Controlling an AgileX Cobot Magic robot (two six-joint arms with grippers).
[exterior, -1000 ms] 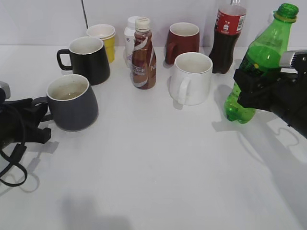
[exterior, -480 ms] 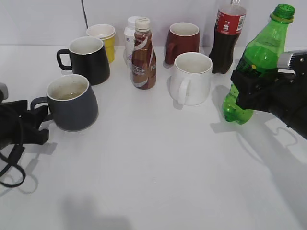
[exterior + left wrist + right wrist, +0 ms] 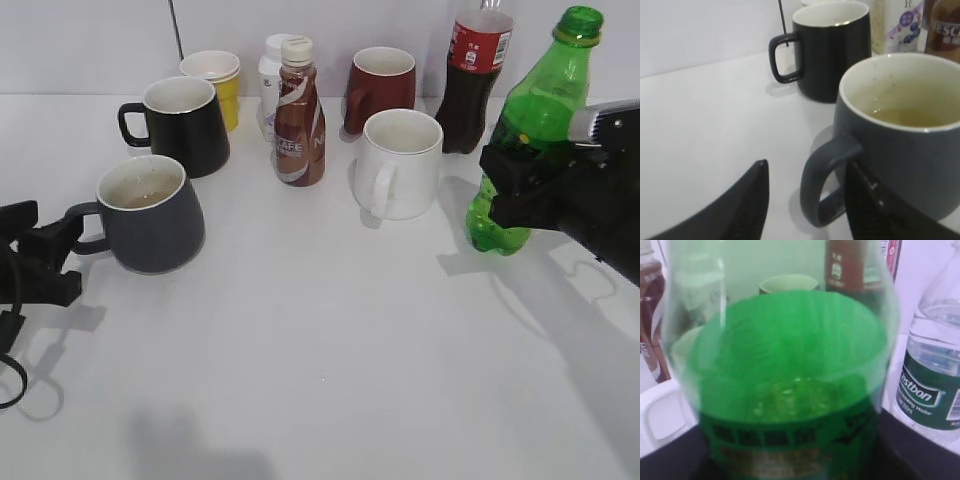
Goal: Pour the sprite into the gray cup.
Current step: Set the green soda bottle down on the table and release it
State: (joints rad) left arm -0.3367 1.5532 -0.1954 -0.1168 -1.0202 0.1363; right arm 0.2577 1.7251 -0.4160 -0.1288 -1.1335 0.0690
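Observation:
The sprite [image 3: 535, 115], a green bottle with its cap on, is at the right, tilted slightly with its neck to the right and its base at or just above the table. My right gripper [image 3: 530, 185] is shut on its middle. In the right wrist view the sprite [image 3: 790, 340] fills the frame between the jaws [image 3: 790, 462]. The gray cup [image 3: 150, 225] stands at the left with some pale liquid inside. My left gripper [image 3: 45, 255] is open at its handle. In the left wrist view the gray cup's [image 3: 900, 150] handle lies between the open fingers [image 3: 807, 165].
Behind stand a black mug [image 3: 185, 125], a yellow cup [image 3: 215, 80], a brown coffee bottle [image 3: 300, 115], a white bottle [image 3: 270, 75], a dark red mug [image 3: 382, 88], a white mug [image 3: 400, 165] and a cola bottle [image 3: 475, 80]. A water bottle [image 3: 932, 380] is beside the sprite.
The sprite has tipped back towards upright, its neck moving left. My left gripper has drawn back to the left, away from the gray cup's body.

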